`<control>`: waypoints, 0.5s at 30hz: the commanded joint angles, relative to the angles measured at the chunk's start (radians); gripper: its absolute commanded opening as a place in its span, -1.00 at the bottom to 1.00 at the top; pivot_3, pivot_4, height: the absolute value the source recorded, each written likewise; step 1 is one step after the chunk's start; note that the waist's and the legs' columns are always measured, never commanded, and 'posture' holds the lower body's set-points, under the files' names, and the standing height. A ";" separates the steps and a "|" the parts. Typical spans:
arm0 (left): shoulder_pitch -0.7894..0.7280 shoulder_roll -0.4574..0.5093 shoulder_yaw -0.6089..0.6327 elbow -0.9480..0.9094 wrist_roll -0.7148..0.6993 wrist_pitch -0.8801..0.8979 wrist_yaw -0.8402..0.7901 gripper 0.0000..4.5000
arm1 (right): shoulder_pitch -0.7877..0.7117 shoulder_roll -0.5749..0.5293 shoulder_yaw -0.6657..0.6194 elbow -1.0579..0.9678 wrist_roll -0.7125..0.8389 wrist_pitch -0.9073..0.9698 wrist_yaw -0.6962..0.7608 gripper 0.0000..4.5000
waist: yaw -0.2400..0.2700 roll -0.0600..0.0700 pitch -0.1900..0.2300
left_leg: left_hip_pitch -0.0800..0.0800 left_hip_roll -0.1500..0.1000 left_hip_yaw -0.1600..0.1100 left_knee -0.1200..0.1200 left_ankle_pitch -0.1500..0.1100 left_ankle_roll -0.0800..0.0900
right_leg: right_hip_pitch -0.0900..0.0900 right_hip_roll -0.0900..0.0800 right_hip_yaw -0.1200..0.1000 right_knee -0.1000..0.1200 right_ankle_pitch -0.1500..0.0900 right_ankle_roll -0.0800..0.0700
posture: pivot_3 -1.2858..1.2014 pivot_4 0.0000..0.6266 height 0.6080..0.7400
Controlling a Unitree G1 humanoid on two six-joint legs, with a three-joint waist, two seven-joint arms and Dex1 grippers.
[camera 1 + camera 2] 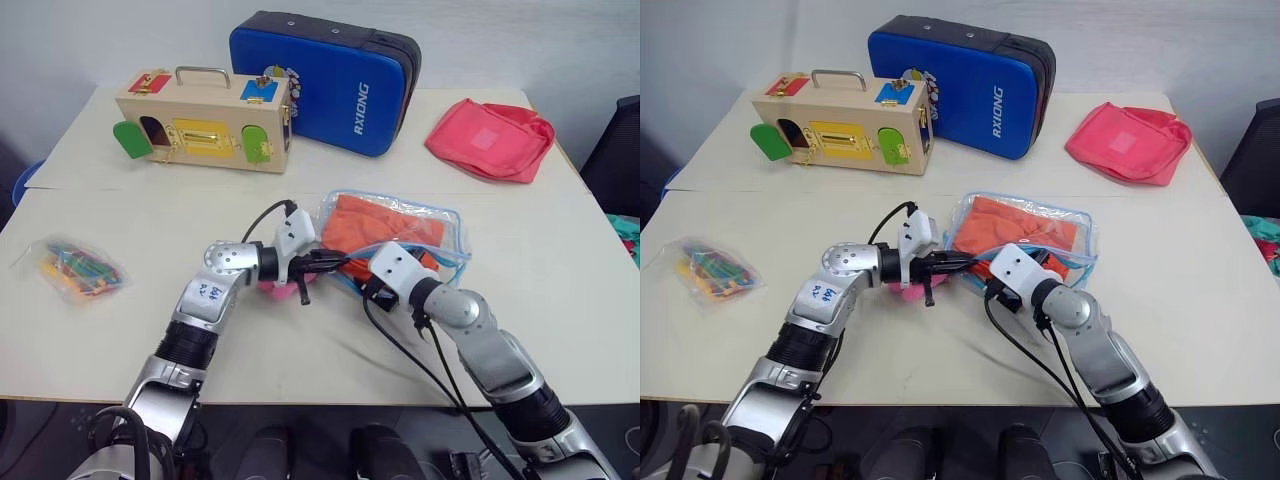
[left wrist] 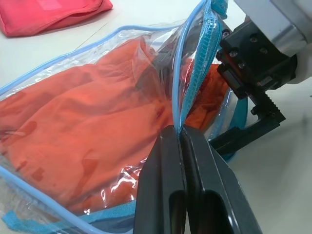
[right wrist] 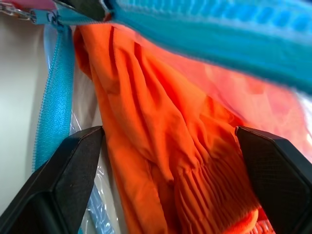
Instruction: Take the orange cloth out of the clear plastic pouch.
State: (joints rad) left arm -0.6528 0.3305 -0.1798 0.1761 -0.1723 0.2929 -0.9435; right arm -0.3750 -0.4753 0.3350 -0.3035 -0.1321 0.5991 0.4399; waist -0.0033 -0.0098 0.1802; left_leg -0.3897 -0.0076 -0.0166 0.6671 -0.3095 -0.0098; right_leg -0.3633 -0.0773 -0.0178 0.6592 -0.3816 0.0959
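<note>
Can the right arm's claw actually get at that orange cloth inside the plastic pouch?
Probably yes. The left gripper pinches the clear plastic pouch by its zipper edge, holding the mouth open, and the right gripper stands open around the orange cloth.

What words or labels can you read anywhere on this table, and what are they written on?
"RXIONG": white letters running sideways on the blue case at the back of the table.
Blue handwritten marks on a white sticker on the left forearm: too small to read.
Small badge on the blue case's zipper side: too small to read.
Nothing else carries readable text.
</note>
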 commanded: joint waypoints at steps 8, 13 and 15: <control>0.008 -0.019 0.018 -0.020 -0.024 0.002 0.029 -1.00 | -0.121 -0.006 0.002 0.269 -0.033 -0.063 0.054 -0.17 | 0.003 0.000 -0.001 | 0.002 0.000 0.000 0.001 0.000 0.000 | 0.003 0.000 0.000 0.000 0.000 0.000 | 0.03 -0.52 1.00; 0.022 -0.056 0.069 -0.052 -0.069 0.078 0.103 -1.00 | -0.113 -0.083 -0.030 0.186 0.123 -0.143 0.307 -0.94 | 0.003 0.000 -0.001 | 0.001 0.000 0.000 0.001 0.000 0.000 | 0.002 -0.001 0.000 0.000 0.000 0.000 | 0.03 -0.52 1.00; 0.025 -0.075 0.110 -0.070 -0.109 0.142 0.146 -1.00 | -0.108 -0.132 -0.059 0.142 0.171 -0.166 0.389 -1.00 | 0.002 0.000 0.000 | 0.001 0.000 -0.001 0.001 0.000 0.000 | 0.003 -0.001 -0.001 -0.001 0.000 0.000 | 0.03 -0.52 1.00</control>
State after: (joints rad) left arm -0.6205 0.2657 -0.1198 0.1602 -0.2392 0.3981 -0.8389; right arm -0.4899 -0.5820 0.2990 -0.1029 -0.0167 0.4589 0.7420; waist -0.0017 -0.0098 0.1797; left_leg -0.3889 -0.0076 -0.0171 0.6681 -0.3095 -0.0093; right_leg -0.3607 -0.0777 -0.0185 0.6582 -0.3816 0.0960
